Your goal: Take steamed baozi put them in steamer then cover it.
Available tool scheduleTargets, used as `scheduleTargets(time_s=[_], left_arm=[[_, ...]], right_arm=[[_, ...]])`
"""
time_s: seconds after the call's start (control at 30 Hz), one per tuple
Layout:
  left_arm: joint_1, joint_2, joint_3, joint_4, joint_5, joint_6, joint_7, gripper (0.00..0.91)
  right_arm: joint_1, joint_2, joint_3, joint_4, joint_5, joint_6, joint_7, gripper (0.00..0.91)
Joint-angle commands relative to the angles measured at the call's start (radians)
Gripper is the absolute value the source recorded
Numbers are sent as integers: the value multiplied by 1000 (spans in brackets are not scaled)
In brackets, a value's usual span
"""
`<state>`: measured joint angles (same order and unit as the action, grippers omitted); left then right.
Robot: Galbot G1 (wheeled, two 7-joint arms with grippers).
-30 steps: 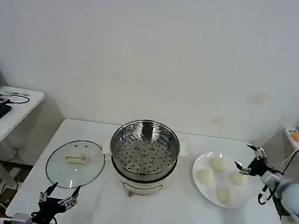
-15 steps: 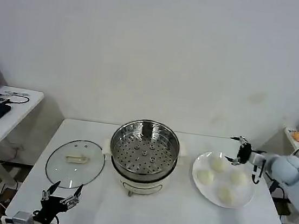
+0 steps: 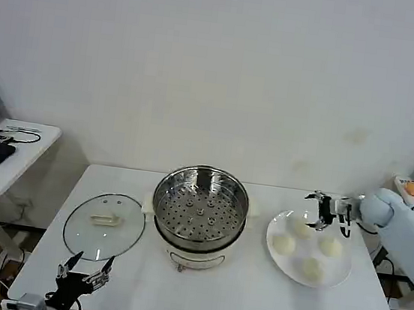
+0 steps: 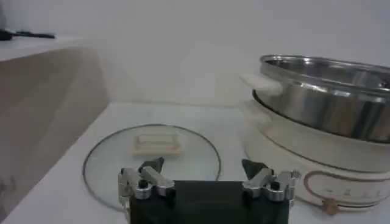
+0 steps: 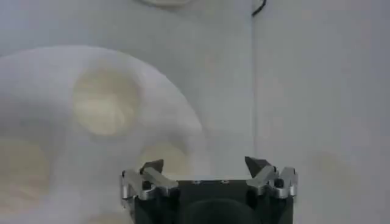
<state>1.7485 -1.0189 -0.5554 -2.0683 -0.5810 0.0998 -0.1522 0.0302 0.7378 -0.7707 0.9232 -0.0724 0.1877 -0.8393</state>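
Note:
Several cream-white steamed baozi lie on a white plate (image 3: 306,249) at the table's right; the farthest one (image 3: 301,227) is closest to my right gripper (image 3: 319,210). That gripper hovers open just above the plate's back edge, holding nothing. In the right wrist view, the open gripper (image 5: 204,165) hangs over the plate (image 5: 36,103) with one baozi (image 5: 105,100) ahead and another (image 5: 164,159) by its left finger. The steel steamer (image 3: 200,207) stands uncovered at centre. The glass cover (image 3: 104,226) lies flat to its left. My left gripper (image 3: 82,276) waits open at the front left, near the cover (image 4: 152,158) and the steamer (image 4: 323,91).
A side table (image 3: 1,167) with a mouse and cables stands beyond the table's left edge. A shelf with an orange object (image 3: 413,188) sits at the far right. Bare tabletop runs along the front edge between cover and plate.
My right arm has swung in from the plate's right side to its back edge, closer to the farthest baozi. The left gripper has stayed put.

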Motion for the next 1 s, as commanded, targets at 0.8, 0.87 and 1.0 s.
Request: scheduleTargets(time_s=[0.8, 0.87, 1.0], left_arm=[[8, -6, 4, -14, -1, 1, -6, 907], [10, -6, 4, -17, -1, 1, -7, 907], [13, -6, 3, -18, -1, 1, -8, 907]], right_arm=[[59, 197, -51, -357, -38, 58, -204, 907], [53, 211, -38, -374, -40, 59, -201, 907], [47, 237, -21, -401, -52, 65, -199, 907]])
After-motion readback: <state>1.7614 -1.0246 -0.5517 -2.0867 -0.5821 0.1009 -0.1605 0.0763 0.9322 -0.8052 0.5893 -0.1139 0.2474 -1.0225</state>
